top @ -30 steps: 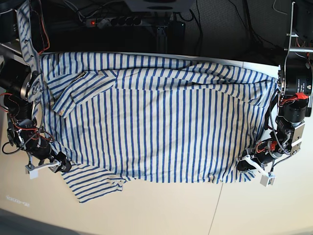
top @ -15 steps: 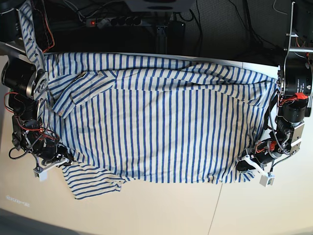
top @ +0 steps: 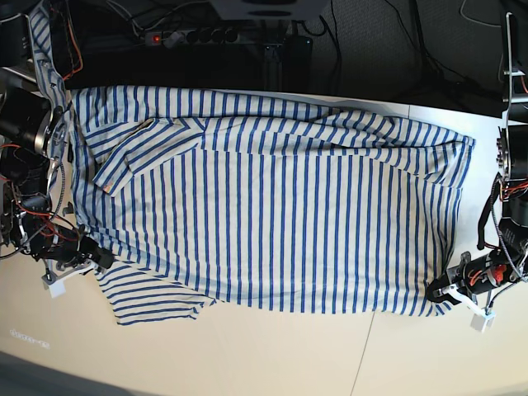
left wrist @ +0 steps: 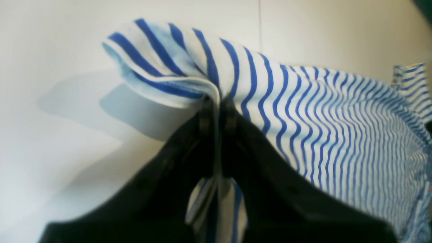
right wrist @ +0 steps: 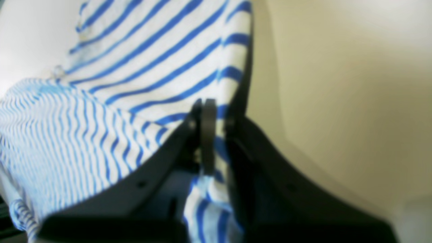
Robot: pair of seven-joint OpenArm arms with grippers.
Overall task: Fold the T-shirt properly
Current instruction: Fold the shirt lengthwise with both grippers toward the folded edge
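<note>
The T-shirt (top: 272,214), white with thin blue stripes, lies spread and pulled taut across the table, collar side to the left in the base view, one short sleeve (top: 153,301) sticking out at the front left. My left gripper (top: 441,293) at the front right is shut on the shirt's corner; the left wrist view shows the fingers (left wrist: 205,114) pinching a fold of striped cloth (left wrist: 189,71). My right gripper (top: 97,260) at the front left is shut on the shirt's edge; its fingers (right wrist: 206,128) clamp the cloth (right wrist: 162,67) in the right wrist view.
The beige table (top: 289,355) has a seam (top: 363,355) running to its front edge. Behind the table's back edge are a power strip (top: 206,35), cables and dark equipment.
The right gripper has closed on the shirt's edge. Both grippers have moved outward, the left one farther right and forward, stretching the shirt flatter and wider.
</note>
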